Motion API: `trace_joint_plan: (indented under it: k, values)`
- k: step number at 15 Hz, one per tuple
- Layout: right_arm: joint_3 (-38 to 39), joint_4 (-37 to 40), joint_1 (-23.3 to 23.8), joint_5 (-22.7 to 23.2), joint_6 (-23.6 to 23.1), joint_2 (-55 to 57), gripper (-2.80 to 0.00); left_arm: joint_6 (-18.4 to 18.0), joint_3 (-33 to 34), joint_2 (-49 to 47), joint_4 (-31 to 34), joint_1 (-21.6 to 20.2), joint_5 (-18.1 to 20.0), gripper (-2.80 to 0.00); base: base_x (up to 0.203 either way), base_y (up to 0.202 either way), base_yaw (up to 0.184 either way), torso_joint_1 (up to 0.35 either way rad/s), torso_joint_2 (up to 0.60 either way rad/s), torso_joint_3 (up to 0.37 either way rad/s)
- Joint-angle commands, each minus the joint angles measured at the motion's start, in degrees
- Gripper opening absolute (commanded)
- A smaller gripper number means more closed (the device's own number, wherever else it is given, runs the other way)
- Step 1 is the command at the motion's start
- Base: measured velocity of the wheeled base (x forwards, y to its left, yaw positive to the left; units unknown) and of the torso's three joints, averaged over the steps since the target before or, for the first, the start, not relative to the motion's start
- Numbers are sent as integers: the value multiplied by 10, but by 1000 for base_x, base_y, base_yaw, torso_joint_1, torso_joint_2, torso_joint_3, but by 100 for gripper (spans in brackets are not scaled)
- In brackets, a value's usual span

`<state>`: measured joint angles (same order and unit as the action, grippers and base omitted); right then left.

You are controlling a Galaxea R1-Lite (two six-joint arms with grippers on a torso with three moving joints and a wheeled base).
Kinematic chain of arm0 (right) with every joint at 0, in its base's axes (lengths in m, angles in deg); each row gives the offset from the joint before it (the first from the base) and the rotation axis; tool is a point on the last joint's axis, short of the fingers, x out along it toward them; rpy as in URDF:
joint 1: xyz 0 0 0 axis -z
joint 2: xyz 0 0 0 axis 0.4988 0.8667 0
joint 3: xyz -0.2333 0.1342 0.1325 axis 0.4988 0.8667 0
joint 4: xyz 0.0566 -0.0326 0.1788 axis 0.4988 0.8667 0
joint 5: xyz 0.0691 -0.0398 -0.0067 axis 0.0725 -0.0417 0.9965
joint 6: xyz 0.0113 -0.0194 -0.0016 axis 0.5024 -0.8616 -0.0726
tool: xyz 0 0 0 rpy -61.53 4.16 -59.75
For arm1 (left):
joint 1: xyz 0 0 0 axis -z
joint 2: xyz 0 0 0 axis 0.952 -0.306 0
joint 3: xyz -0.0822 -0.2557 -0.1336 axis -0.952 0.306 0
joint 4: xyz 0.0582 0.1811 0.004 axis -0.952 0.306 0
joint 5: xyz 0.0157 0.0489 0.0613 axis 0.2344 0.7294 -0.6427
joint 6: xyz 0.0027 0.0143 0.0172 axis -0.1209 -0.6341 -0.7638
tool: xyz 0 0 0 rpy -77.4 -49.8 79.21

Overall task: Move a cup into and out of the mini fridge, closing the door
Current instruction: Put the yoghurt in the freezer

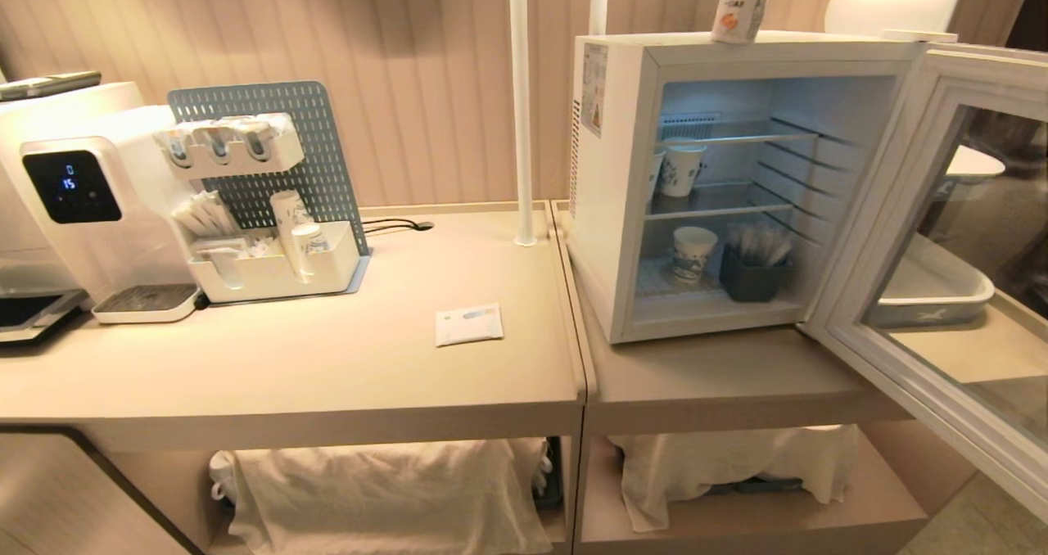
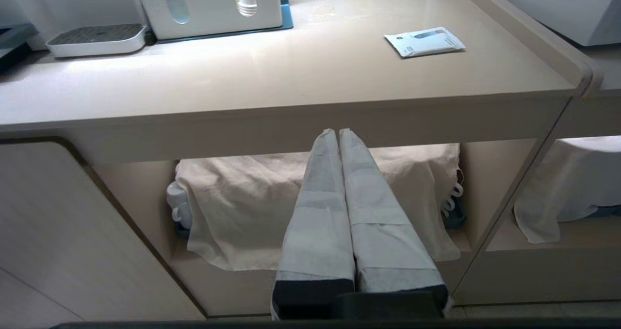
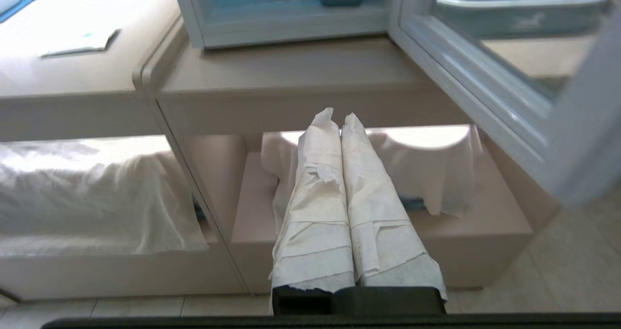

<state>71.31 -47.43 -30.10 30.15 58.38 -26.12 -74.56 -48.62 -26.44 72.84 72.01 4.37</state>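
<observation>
The cup (image 1: 741, 8), a small white tub with an orange fruit picture, stands on top of the mini fridge (image 1: 610, 211) at the counter's right. The door (image 1: 941, 277) hangs wide open to the right, glass window showing. In the right wrist view the fridge's lower front edge (image 3: 291, 33) and the door frame (image 3: 465, 81) appear. Neither arm shows in the head view. My left gripper (image 2: 338, 132) is shut and empty, low in front of the left cabinet. Below the fridge counter, my right gripper (image 3: 338, 116) is shut with nothing in it.
Inside the fridge are white patterned paper cups (image 1: 693, 252) and a dark holder (image 1: 755, 275). A white sachet (image 1: 468, 324) lies on the counter. A water dispenser (image 1: 82, 203) and an organiser rack (image 1: 270, 211) stand at the left. A white pole (image 1: 521, 105) rises beside the fridge. Cloths (image 1: 385, 489) drape the lower shelves.
</observation>
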Motion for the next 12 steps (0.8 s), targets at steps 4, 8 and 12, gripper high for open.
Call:
trace_joint_plan:
  k: [4,8,12]
  values:
    - [0,0,0,0,0,0,-280,0,0,-1,0,0,0,-280,194,0,2,4,6,1]
    - [0,0,0,0,0,1,-280,0,0,-1,0,0,0,-280,186,0,1,4,3,-1]
    - [0,-1,0,0,0,1,-280,-1,1,-1,0,0,0,-280,31,0,0,2,2,0]
